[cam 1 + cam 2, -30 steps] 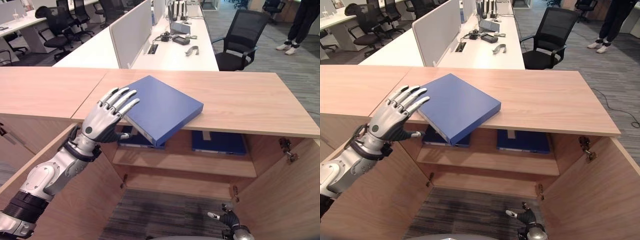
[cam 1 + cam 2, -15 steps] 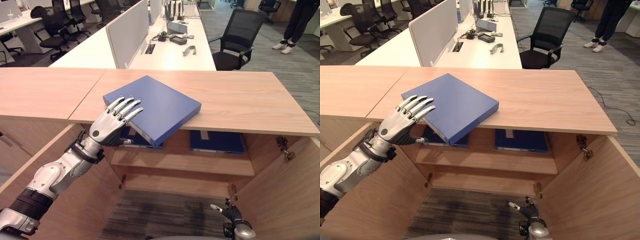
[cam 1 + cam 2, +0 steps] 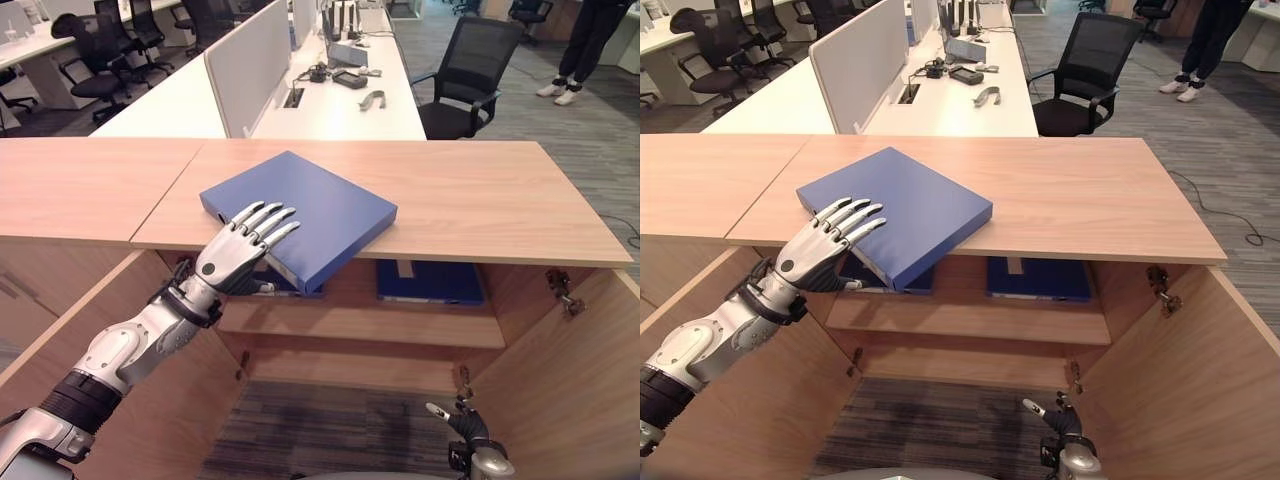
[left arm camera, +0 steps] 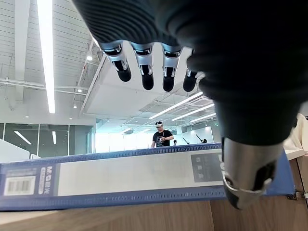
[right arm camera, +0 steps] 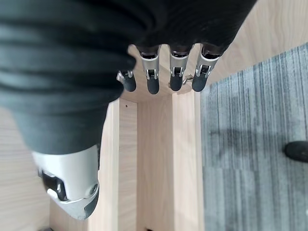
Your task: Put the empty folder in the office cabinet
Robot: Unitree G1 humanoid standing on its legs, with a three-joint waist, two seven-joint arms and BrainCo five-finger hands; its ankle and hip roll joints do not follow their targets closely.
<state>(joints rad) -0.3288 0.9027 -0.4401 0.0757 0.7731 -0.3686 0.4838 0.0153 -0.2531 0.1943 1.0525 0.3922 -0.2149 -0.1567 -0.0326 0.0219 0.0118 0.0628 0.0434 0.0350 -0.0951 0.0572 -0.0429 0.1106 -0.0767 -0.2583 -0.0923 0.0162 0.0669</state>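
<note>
Flat blue rectangular folder (image 3: 300, 210) lies on the wooden cabinet top (image 3: 480, 200), near corner overhanging the front edge. Left hand (image 3: 235, 255), fingers spread, over that corner; the right hand (image 3: 468, 445) hangs low, relaxed.

A blue folder (image 3: 305, 210) was laid flat on the light wooden top of an open office cabinet (image 3: 480, 195), its near corner jutting past the front edge. The left hand (image 3: 236, 254) was held over that near left part, fingers straight and spread, the thumb below the folder's edge. Two more blue folders (image 3: 432, 283) were lying on the shelf inside. The right hand (image 3: 468, 440) was seen low, near the carpet, fingers relaxed. Behind, white desks (image 3: 340, 100) and a black chair (image 3: 470, 75) were visible.
</note>
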